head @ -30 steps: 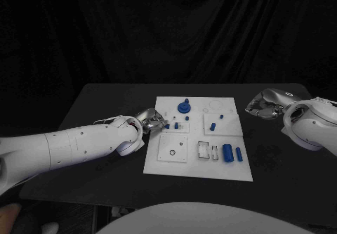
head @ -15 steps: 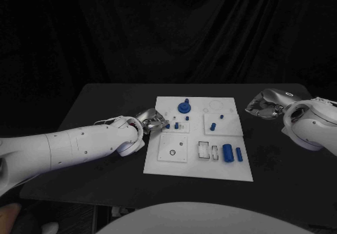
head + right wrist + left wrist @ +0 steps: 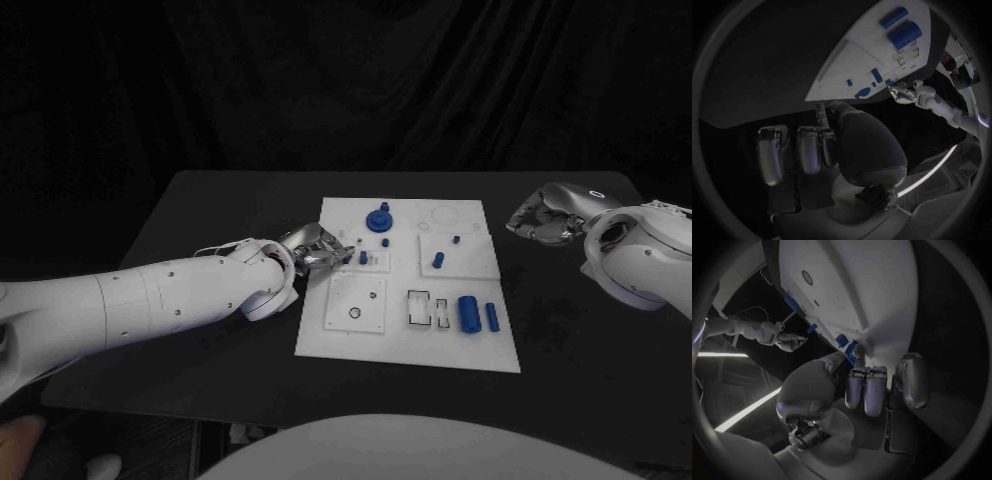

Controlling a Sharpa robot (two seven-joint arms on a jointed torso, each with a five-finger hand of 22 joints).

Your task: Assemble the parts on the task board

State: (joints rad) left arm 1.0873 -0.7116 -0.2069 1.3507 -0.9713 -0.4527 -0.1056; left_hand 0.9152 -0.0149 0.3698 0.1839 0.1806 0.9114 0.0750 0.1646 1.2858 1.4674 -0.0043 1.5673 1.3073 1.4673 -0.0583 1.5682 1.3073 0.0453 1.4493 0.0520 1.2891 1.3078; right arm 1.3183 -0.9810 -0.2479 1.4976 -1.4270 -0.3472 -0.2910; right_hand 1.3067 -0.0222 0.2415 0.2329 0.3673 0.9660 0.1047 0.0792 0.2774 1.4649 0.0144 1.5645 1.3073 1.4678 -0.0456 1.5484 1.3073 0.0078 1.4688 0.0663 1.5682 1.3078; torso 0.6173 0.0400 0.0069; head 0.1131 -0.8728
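The white task board (image 3: 378, 340) lies in the middle of the table. A blue gear-like part (image 3: 381, 220) stands near its far edge, and small blue pegs (image 3: 437, 260) stand in the middle blocks. Two blue cylinders (image 3: 469, 311) lie at the near right. My left hand (image 3: 320, 246) is at the board's left edge, with thumb and a fingertip at a small blue peg (image 3: 851, 351) beside a second peg (image 3: 362, 257); its other fingers (image 3: 865, 390) are curled in. My right hand (image 3: 545, 218) hovers off the board's right edge with its fingers (image 3: 811, 147) curled in on nothing.
Near the front left corner, a square block with a round hole (image 3: 355, 313) sits on the board. To its right are rectangular slots (image 3: 418, 308). A faint ring (image 3: 447, 214) marks the far right. Bare black table (image 3: 216, 220) surrounds the board on all sides.
My left hand has edged slightly right, further over the board's left edge, with the small peg at its fingertips. The right hand has barely shifted.
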